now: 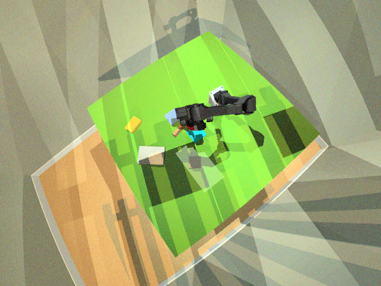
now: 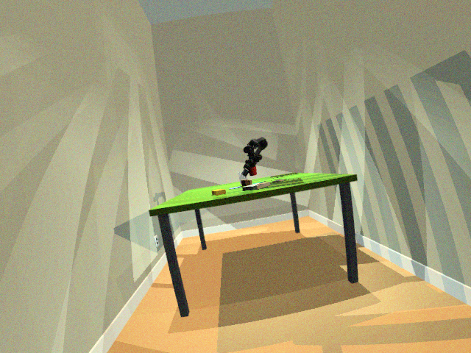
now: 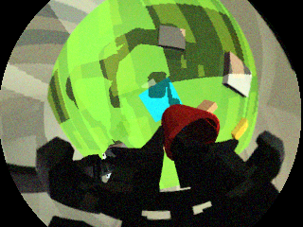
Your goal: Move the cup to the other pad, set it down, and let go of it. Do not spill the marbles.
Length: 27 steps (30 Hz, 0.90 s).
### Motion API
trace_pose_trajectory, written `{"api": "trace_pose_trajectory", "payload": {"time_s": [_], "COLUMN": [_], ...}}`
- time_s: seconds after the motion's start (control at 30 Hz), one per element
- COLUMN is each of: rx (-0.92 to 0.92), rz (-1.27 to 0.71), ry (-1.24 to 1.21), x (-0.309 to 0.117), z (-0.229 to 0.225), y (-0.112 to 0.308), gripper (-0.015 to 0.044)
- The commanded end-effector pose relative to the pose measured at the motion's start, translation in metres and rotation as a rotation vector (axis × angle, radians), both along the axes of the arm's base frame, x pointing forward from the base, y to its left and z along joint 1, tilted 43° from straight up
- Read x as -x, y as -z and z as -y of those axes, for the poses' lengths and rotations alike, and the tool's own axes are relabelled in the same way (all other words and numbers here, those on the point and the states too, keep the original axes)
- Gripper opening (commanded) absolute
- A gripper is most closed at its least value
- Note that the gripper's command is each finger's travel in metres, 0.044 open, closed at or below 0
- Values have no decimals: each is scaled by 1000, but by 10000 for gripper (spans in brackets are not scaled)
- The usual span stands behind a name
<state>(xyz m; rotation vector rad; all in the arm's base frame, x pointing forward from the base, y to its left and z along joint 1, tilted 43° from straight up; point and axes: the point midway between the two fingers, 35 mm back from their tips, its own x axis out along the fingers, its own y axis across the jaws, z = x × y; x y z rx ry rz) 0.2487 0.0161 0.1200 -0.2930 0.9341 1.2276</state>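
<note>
The red cup (image 1: pixel 190 127) (image 2: pixel 253 171) (image 3: pixel 176 124) is off the table, held by my gripper (image 3: pixel 190 142), which is shut on it. The top view shows only a sliver of the cup under the arm, beside the cyan pad (image 1: pixel 201 134) (image 3: pixel 152 105). In the wrist view the cup's mouth is dark, and no marbles can be made out inside. The cyan pad lies flat on the green table, partly in shadow. The blue pad (image 1: pixel 171 117) lies on the other side of the gripper, partly hidden by the arm in the top view.
A brown wooden block (image 1: pixel 177 131) (image 3: pixel 207 106) lies close to the cyan pad, between it and the blue pad. A pale box (image 1: pixel 151 155) (image 3: pixel 238 81), a small greyish block (image 1: pixel 194 161) (image 3: pixel 171 37) and a yellow block (image 1: pixel 133 124) (image 2: pixel 218 192) (image 3: pixel 240 129) stand farther out.
</note>
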Motion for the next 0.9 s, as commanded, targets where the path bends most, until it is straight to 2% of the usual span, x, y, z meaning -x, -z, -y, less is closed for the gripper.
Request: {"api": "trace_pose_trajectory", "payload": {"time_s": [0.0, 0.33, 0.87], "rx": [-4, -6, -5], "rz": [-1, -1, -1], "ry": [5, 5, 5], "x": [3, 11, 10], "z": [-7, -22, -33], "y": [-7, -21, -9], "gripper": [0, 0, 0]}}
